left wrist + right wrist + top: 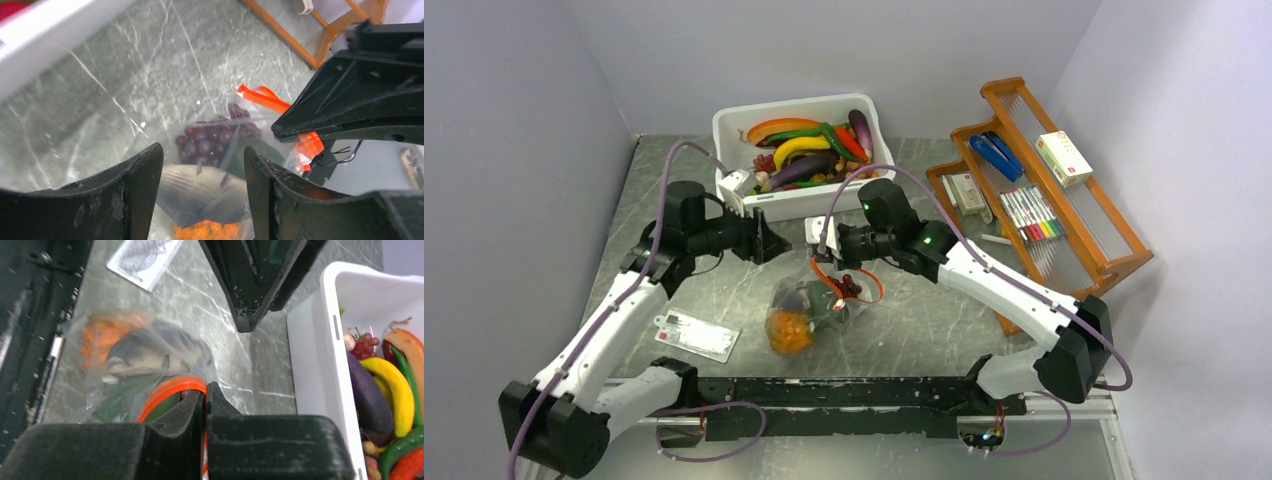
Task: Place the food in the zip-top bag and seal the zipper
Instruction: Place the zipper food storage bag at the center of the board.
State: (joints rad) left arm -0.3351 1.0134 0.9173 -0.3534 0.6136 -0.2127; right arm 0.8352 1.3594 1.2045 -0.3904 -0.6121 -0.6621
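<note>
Pineapple [789, 330] and grapes [210, 140] lie inside the zip-top bag [809, 305] on the grey marbled table [924, 320]. My right pincer [205, 389] is clamped on its zipper [170, 386], and my left pincer [202, 160] hangs close by, parted and empty. Sealing is the step in hand; the strip looks unsealed, though the plastic blurs it, so my left must pinch along it. Pale walls [824, 50] close in.

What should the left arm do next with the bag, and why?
Probably lower the open left gripper onto the zipper, away from the right gripper, which is shut on it; the food lies inside the zip-top bag, whose mouth gapes.
</note>
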